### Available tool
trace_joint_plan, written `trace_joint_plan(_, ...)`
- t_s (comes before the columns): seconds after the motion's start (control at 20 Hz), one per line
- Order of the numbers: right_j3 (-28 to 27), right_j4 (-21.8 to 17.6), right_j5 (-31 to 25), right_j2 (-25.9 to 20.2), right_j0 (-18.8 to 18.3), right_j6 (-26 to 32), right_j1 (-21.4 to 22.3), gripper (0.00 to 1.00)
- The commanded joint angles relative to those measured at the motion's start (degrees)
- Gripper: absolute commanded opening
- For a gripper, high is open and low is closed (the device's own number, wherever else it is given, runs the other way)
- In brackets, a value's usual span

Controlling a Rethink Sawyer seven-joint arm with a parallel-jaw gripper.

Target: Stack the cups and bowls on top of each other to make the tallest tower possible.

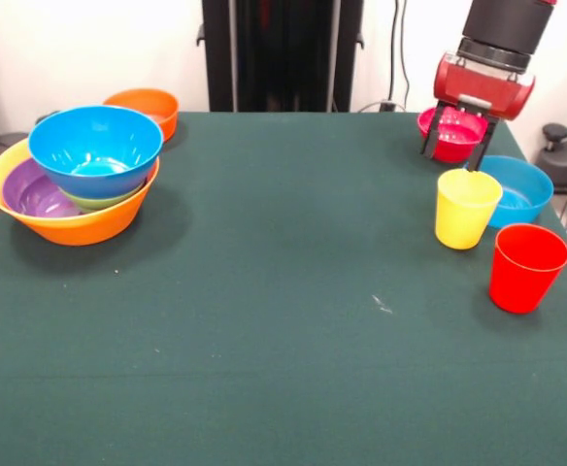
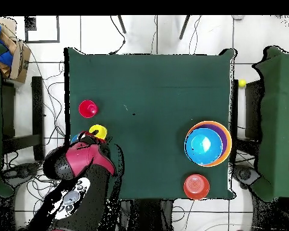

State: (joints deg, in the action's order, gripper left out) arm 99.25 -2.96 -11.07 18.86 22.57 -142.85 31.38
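Nearest, the red cup [image 1: 527, 267] stands right of centre, the yellow cup [image 1: 466, 208] just behind. Over the pink bowl [image 1: 450, 134] hangs the hand [image 1: 452, 148], spread wide and empty. Descending carelessly, it could knock the yellow cup; the tower [image 1: 75, 175] sits far left.

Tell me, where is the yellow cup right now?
In the front view the yellow cup stands upright at the right, between the blue bowl and the red cup, just below the hand.

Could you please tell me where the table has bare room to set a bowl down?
The green table is bare across its middle, between the tower and the yellow cup. It is crowded where the yellow cup, red cup, blue bowl and pink-red bowl cluster under the hand.
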Motion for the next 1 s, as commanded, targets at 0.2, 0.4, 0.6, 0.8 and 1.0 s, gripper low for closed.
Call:
trace_joint_plan(0.2, 3.7, -13.1, -5.4, -19.9, -14.1, 15.7, 5.1, 1.00)
trace_joint_plan(0.4, 2.3, -15.9, -4.8, -19.3, -12.8, 11.0, 3.6, 1.00)
trace_joint_plan(0.6, 1.2, -17.5, -4.2, -18.8, -11.6, 7.6, 2.3, 1.00)
trace_joint_plan(0.8, 0.5, -18.3, -4.2, -18.5, -10.9, 6.3, 2.0, 1.00)
trace_joint_plan(1.0, -0.2, -19.1, -5.5, -18.2, -10.2, 6.1, 2.2, 1.00)
